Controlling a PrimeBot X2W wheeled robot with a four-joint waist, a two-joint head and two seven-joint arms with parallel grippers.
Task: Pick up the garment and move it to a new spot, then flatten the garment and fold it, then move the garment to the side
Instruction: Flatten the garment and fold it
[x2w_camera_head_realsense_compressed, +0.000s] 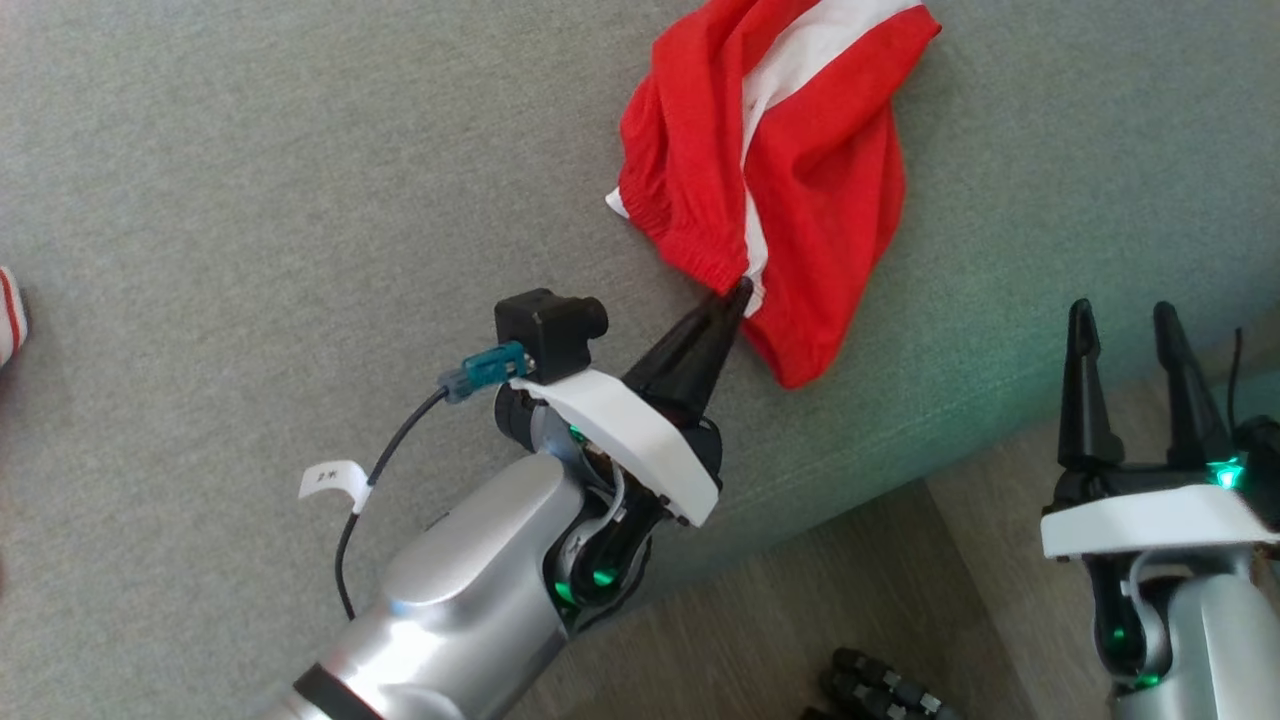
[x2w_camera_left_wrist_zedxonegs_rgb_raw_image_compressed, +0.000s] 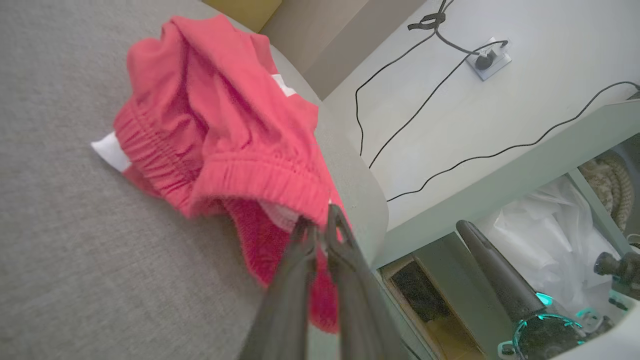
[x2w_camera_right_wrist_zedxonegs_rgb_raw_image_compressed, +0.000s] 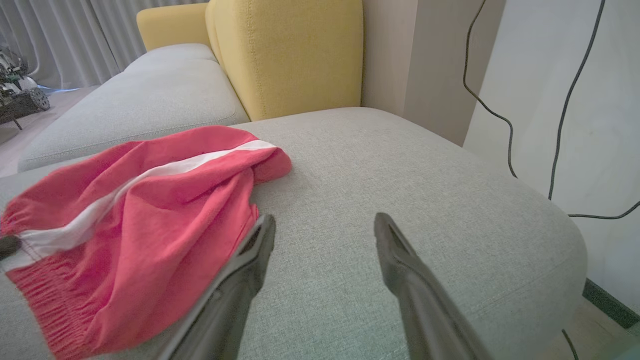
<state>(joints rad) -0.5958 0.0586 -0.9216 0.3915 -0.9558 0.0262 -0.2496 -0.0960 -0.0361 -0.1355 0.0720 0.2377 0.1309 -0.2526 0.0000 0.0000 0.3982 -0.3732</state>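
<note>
Left gripper (x2w_camera_head_realsense_compressed: 741, 291) pinched shut on the elastic waistband (x2w_camera_left_wrist_zedxonegs_rgb_raw_image_compressed: 260, 185) of the red garment (x2w_camera_head_realsense_compressed: 810, 170), which lies crumpled on the grey seat cushion (x2w_camera_head_realsense_compressed: 250, 200) near its front edge. Right gripper (x2w_camera_head_realsense_compressed: 1125, 330) spread, empty, by that same edge. I plan a slow straight lift; the bite looks thin and may slip.

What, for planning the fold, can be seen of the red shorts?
The red shorts look like soft, thin fabric, with a white side stripe and a gathered elastic waistband. They lie crumpled and unfolded on the grey sofa cushion, near its edge. The left hand is shut on the waistband's edge.
</note>
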